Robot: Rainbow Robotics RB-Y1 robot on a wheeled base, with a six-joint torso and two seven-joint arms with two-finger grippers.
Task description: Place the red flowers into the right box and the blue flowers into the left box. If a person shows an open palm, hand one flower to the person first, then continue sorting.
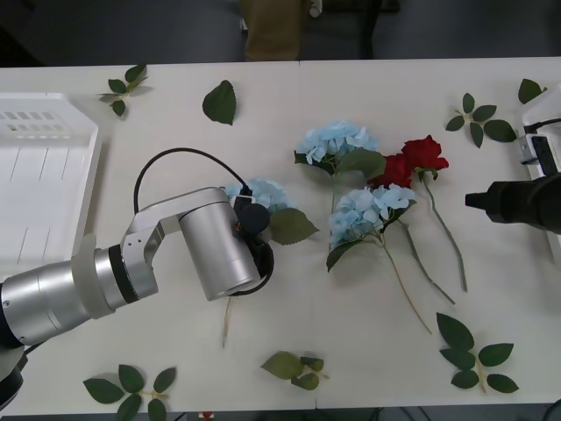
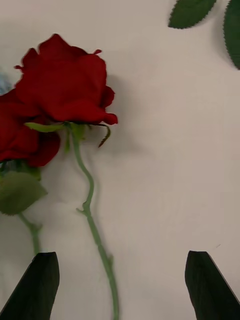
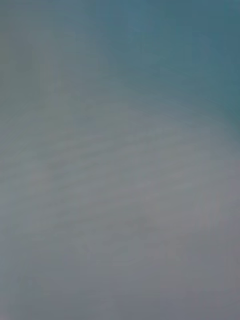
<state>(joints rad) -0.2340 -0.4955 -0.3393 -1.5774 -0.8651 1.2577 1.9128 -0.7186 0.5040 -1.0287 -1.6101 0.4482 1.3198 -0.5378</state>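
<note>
no readable text, labels or numbers anywhere. nothing legible on the white table (image 1: pixel 368 333). no brand marks to make out on the left box (image 1: pixel 44 175).

We see a smooth blur in the left wrist camera, grey across most of the picture and shading to a blue-green toward one corner (too close to tell what surface it is). We make out no edges.

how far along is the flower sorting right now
Nothing looks sorted: the left box holds no flowers. The left gripper is down on one blue flower. The open right gripper hovers by the red flowers. Two more blue flowers lie on the table.
</note>
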